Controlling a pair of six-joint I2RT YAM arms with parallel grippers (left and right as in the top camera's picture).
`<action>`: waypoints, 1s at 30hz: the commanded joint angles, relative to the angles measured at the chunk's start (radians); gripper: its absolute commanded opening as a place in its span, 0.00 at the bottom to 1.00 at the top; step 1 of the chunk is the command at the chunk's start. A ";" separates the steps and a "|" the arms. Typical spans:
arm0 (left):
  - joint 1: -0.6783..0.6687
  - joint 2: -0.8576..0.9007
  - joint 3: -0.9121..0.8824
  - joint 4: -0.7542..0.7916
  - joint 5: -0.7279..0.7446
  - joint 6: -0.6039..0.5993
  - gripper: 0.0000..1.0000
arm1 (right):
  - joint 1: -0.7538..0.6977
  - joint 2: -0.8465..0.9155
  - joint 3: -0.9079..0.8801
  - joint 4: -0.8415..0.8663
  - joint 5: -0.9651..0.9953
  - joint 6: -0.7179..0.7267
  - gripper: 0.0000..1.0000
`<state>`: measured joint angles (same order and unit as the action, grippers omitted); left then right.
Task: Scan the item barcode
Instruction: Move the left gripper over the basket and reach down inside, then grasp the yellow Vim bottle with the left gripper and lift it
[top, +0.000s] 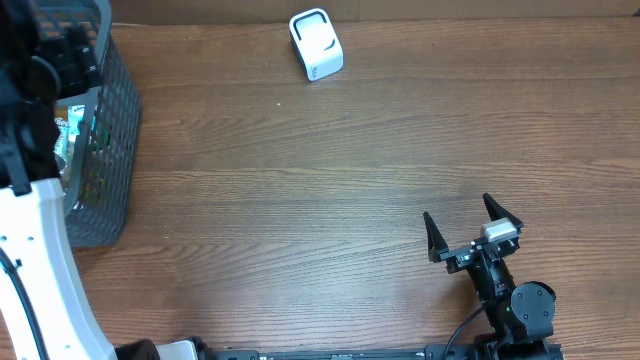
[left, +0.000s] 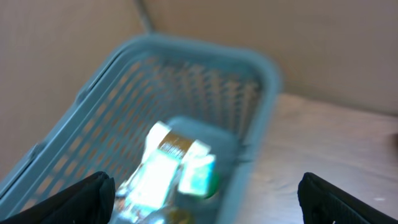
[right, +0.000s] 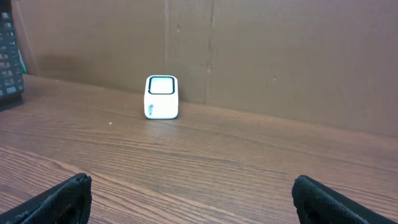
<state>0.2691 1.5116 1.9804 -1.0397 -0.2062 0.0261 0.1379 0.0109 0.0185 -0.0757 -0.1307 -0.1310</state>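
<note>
Wooden table (top: 300, 200) carries one grey basket (top: 118, 110) and one white scanner (top: 316, 45).

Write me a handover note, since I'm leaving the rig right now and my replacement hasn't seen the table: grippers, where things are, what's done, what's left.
Left gripper: open, empty, hovering over the grey-blue plastic mesh basket at the table's left edge.
Right gripper: open, empty, low at the near right, facing the white box-shaped scanner at the far edge.
Items: the shiny green-and-white packets lie in the basket; the view is too blurred to read any barcode.
Done: nothing is in hand or at the scanner.
Left: grasp a packet, lift it out, show its barcode to the scanner window.
</note>
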 joint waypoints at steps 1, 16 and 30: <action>0.095 0.071 0.019 -0.035 0.058 -0.001 0.92 | -0.003 -0.008 -0.011 0.003 -0.002 -0.001 1.00; 0.281 0.372 0.018 -0.238 0.173 -0.079 0.92 | -0.003 -0.008 -0.011 0.003 -0.002 -0.001 1.00; 0.281 0.537 0.018 -0.335 0.098 -0.083 0.89 | -0.003 -0.008 -0.011 0.003 -0.002 -0.001 1.00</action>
<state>0.5457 2.0247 1.9831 -1.3670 -0.0753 -0.0315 0.1379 0.0109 0.0185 -0.0757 -0.1307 -0.1314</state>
